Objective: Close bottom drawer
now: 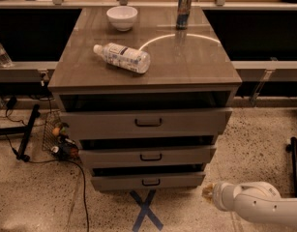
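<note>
Cabinet with a grey-brown flat top (186, 66) and three stacked drawers fills the centre of the frame, seen from above and in front. Lowest and narrowest is the grey-taupe bottom drawer with a plain flat front and small black centre pull (148, 181). It sits low in the middle of the frame, just above a blue tape cross (145, 210) on the speckled floor. A dark gap shows above its front, so it looks slightly open (the two fronts above it show gaps too).

At lower right, the robot's white arm (257, 206) reaches in from the frame edge. Its gripper (208, 190) sits just right of the drawer's right corner, near it but not touching. Whether the gripper is apart or together cannot be told.

On the cabinet top are a clear plastic bottle lying on its side (122, 58), a white bowl (122, 17) and a slim metal can (184, 4).

To close the drawer well, the gripper would likely need to come round in front of the flat face, near the pull, and push straight back. Pressing at the corner could skew the drawer.
</note>
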